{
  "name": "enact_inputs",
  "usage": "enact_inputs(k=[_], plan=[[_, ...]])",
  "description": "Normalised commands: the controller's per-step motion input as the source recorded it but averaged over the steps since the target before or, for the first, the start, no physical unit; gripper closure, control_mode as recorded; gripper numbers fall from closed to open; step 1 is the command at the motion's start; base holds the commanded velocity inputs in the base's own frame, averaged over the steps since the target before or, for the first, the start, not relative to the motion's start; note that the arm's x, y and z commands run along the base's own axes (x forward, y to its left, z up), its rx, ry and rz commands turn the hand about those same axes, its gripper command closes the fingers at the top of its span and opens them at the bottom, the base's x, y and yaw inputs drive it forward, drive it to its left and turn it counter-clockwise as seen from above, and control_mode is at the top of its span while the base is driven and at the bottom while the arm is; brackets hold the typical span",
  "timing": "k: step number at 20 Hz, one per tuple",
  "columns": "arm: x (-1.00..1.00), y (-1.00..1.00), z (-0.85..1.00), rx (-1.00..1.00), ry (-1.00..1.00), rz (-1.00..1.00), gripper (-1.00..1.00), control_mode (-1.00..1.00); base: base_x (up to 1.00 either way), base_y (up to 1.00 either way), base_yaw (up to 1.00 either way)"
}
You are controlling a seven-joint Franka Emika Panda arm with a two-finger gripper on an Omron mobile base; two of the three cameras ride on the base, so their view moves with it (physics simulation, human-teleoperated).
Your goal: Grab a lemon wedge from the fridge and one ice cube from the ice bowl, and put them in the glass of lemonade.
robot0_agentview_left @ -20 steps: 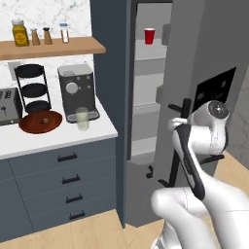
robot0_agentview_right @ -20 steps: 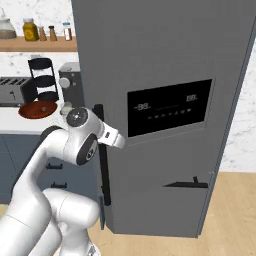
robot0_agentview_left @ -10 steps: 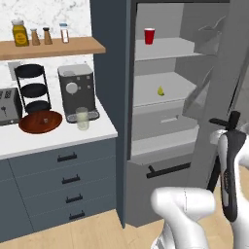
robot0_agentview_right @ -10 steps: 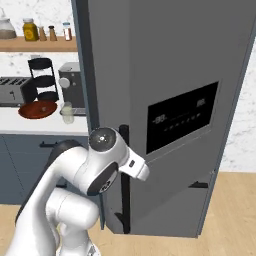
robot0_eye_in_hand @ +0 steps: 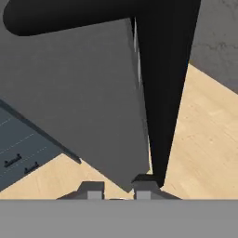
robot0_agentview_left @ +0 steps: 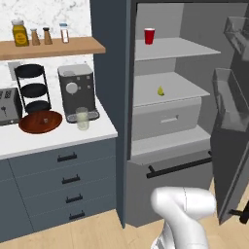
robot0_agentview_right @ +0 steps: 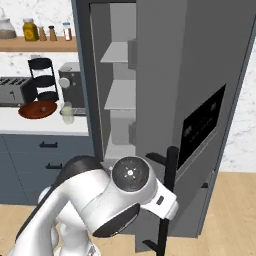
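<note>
Rises white from the base, elbow bent low and forearm reaching forward to the right. Gripper [robot0_eye_in_hand: 118, 191] pointing downward, two small finger tips [robot0_eye_in_hand: 94, 191] drawn close together at the bottom of the hand view, jaws closed, nothing seen between them.

Marble wall [robot0_agentview_left: 44, 14], wooden shelf [robot0_agentview_left: 51, 47], grey drawers [robot0_agentview_left: 63, 180], pale wood floor [robot0_eye_in_hand: 204, 139].

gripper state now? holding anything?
Gripper: shut beside the fridge door handle, holding nothing.
</note>
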Motion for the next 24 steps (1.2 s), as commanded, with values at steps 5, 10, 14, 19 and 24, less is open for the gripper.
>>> enact_inputs(k=[5,10,14,19,24], plan=[[-0.89,-0.13,0.54,-0.12,0.10,-0.10,-1.00,-1.00,0.00,0.00,0.00],[-0.67,0.23,0.37,-0.16,0.07,-0.07,-1.00,-1.00,0.00,0.00,0.00],[-0.02,0.71,0.09,-0.18,0.00,0.00,-1.00,-1.00,0.00,0.00,0.00],[0.05,0.72,0.00,-0.13,0.00,0.00,-1.00,-1.00,0.00,0.00,0.00],[0.55,0.88,-0.15,-0.07,0.03,0.00,-1.00,-1.00,0.00,0.00,0.00]])
